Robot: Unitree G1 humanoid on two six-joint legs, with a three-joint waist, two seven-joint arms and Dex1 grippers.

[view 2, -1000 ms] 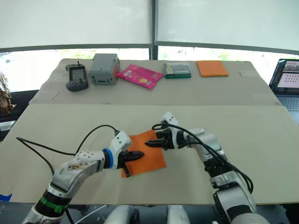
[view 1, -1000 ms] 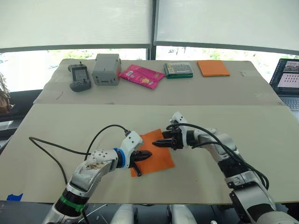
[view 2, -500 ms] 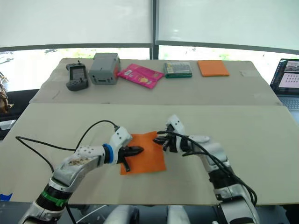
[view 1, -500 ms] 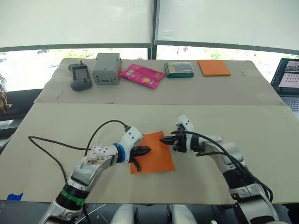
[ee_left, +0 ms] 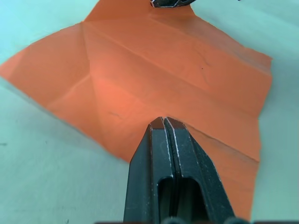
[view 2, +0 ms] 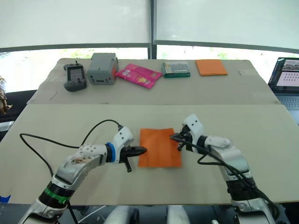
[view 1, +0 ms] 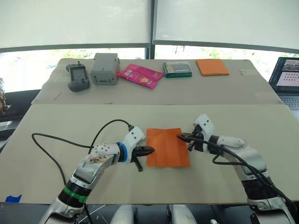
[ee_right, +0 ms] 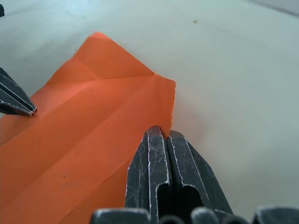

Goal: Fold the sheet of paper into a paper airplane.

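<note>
The thin bright orange sheet of paper (view 1: 167, 147), creased down its length and across one end, lies opened out nearly flat on the pale beige cardboard-covered front table (view 1: 56, 126), between the two arms. Taking the sheet as a clock face in the head views, the left gripper (view 1: 148, 150) sits at 9 o'clock and the right gripper (view 1: 181, 137) at about 2 o'clock.

Both grippers have their two black fingers pressed together with no gap. In the left wrist view the closed tips meet the sheet's near edge, and in the right wrist view the closed tips touch the edge just beside a corner. Whether either pair actually pinches a layer of paper or only presses on it cannot be told.

Judging by this layout, the opposing contacts serve to spread the sheet and keep it square and still, so a lengthwise fold can follow the existing centre crease. The folding looks at an early stage: no pointed nose is formed yet.

On the rear table (view 1: 224, 91), at 12 o'clock and well apart, rest a grey handheld controller (view 1: 78, 76), a grey box (view 1: 105, 68), a pink packet (view 1: 140, 75), a green packet (view 1: 177, 69) and a smooth orange rectangle (view 1: 212, 66). A laptop (view 1: 288, 77) sits at 2 o'clock.
</note>
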